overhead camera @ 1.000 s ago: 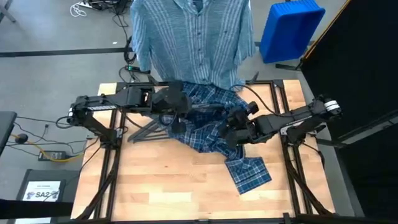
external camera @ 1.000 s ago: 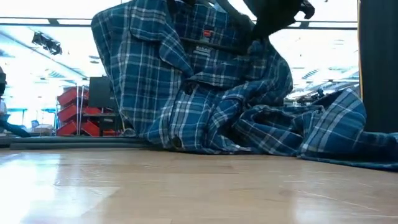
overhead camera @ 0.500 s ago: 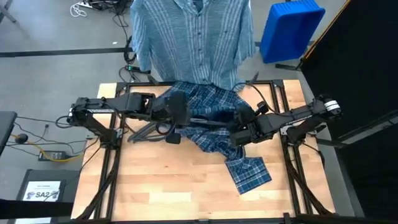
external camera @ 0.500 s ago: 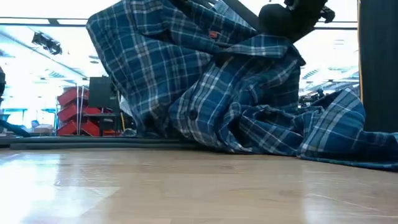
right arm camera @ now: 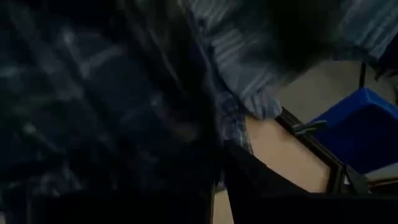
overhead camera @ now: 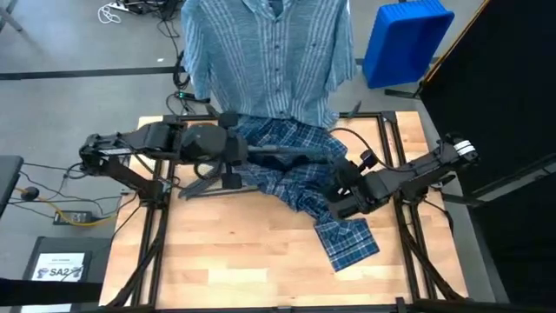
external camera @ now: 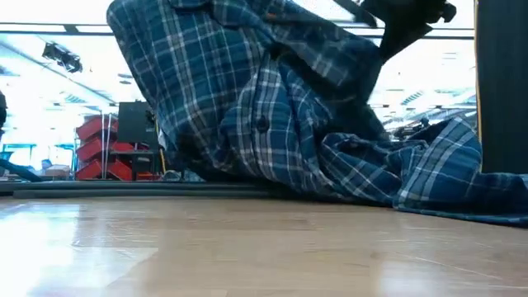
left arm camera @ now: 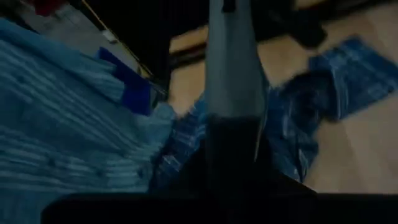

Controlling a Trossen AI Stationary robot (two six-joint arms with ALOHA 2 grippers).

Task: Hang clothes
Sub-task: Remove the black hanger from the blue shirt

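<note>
Left gripper [overhead camera: 228, 155] clamped on hanger [overhead camera: 278, 153] — right gripper [overhead camera: 340, 198] in plaid shirt [overhead camera: 300, 178], fingers hidden | step: threading hanger | next: seat shoulder.

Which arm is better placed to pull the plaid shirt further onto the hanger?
Probably the right: its claw sits in the plaid shirt, while the left claw holds the hanger at the shirt's edge.
</note>
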